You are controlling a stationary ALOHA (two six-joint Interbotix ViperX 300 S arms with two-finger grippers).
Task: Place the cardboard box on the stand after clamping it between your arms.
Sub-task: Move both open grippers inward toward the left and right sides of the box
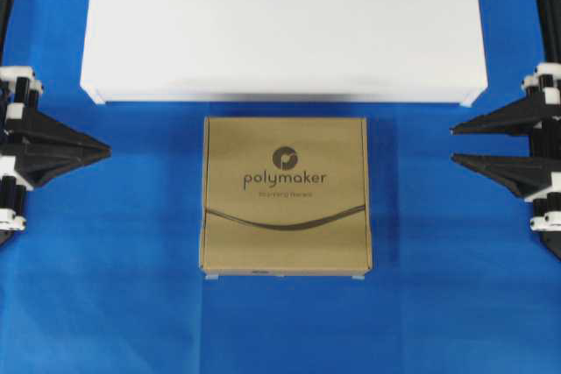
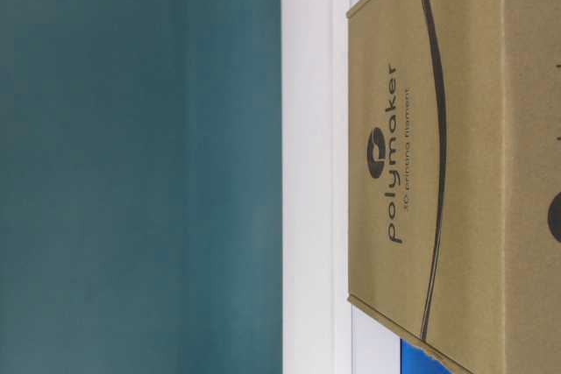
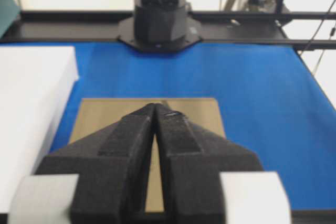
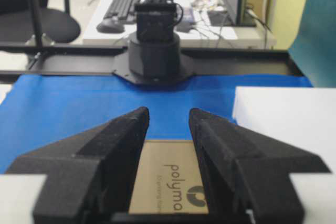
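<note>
Item: cardboard box [image 1: 286,196], brown, printed "polymaker", flat at mid tabletop [image 1: 131,304], just before the white stand [image 1: 280,24] along the far edge. My left gripper [image 1: 107,151]: fingers together, empty. My right gripper [image 1: 454,144]: fingers narrowly parted, empty.

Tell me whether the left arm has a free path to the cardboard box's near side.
Probably yes: only bare blue cloth lies between the left end effector and the cardboard box.
</note>
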